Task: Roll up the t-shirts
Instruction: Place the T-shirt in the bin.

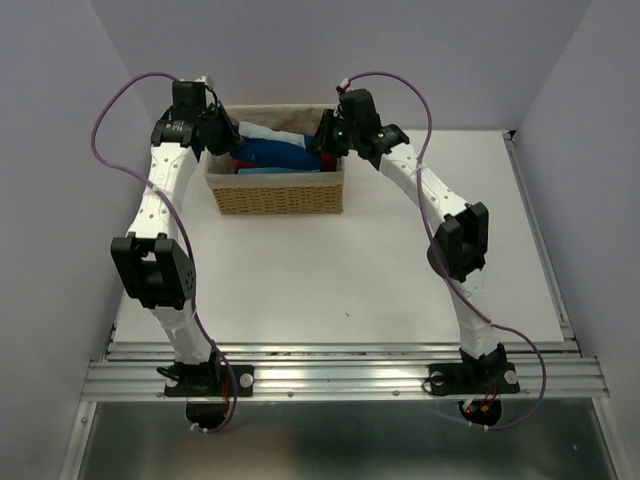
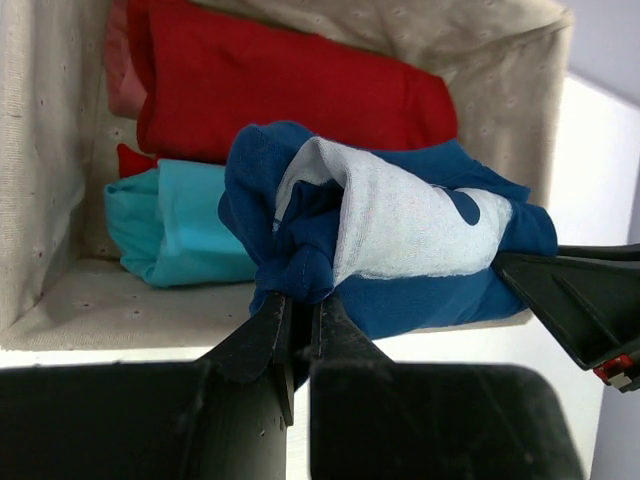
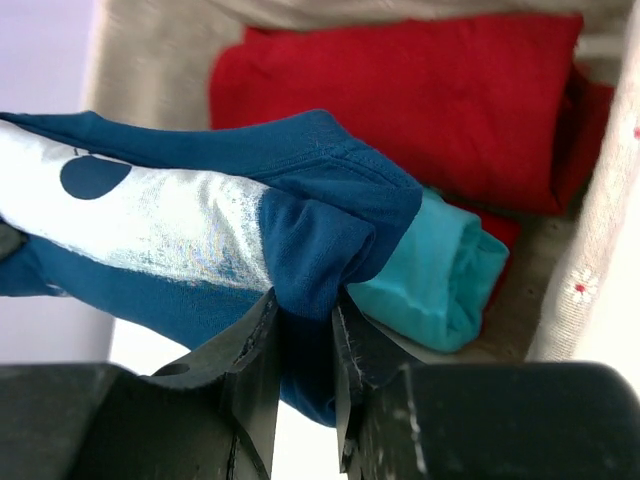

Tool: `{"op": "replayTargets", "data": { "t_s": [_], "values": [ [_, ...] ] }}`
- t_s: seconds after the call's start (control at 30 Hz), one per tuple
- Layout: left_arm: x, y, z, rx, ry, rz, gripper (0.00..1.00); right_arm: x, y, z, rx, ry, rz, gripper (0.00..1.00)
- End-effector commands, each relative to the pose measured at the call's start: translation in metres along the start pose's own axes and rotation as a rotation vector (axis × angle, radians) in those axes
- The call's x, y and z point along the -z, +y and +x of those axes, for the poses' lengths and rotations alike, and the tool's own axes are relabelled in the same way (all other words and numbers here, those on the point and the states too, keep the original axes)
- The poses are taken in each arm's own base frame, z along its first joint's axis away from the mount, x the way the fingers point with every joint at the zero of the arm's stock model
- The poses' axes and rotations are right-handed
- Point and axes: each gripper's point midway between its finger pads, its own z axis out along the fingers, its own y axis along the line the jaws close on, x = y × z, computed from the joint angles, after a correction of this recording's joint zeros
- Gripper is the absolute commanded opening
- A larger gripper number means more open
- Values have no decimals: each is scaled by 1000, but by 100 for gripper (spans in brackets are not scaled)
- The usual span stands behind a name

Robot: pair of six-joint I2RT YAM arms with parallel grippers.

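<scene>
Together, left gripper and right gripper hung over the far woven wicker basket, arms arched. Each clenched one end of the rolled navy-blue cloth shirt.

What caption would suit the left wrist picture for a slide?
Left end effector pinching a rolled blue shirt at a cloth-lined basket.

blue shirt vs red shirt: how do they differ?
The blue shirt carries a white print; the red shirt is plain. The blue shirt is pinched at both ends by the left fingers and right fingers; the red shirt lies free in the basket. Both are compact cloth bundles.
</scene>
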Motion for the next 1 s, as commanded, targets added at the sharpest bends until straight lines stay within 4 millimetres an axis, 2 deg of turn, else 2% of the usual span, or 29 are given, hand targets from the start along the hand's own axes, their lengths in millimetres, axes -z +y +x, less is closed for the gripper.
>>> {"op": "replayTargets", "data": {
  "t_s": [0.0, 0.1, 0.2, 0.4, 0.5, 0.63, 0.8, 0.97],
  "values": [
    [4, -3, -23, -61, -70, 0, 0, 7, 1, -11, 50, -34, 43, 1],
    [-18, 12, -13, -52, -33, -26, 0, -3, -6, -6, 55, -26, 53, 1],
    [-31, 19, -3, -53, -3, -32, 0, -13, -11, 1, 52, -9, 58, 1],
    [-59, 49, 24, -58, 81, -109, 0, -26, -27, 21, 63, 43, 79, 1],
    [-65, 59, 42, -55, 123, -123, 0, -28, -34, 29, 65, 63, 94, 1],
    [-72, 70, 52, -53, 137, -148, 0, -32, -43, 38, 79, 82, 112, 1],
    [-83, 84, 66, -53, 176, -184, 0, -39, -57, 60, 92, 127, 154, 1],
    [-89, 93, 74, -50, 195, -207, 0, -41, -62, 65, 93, 142, 163, 1]
  ]
}}
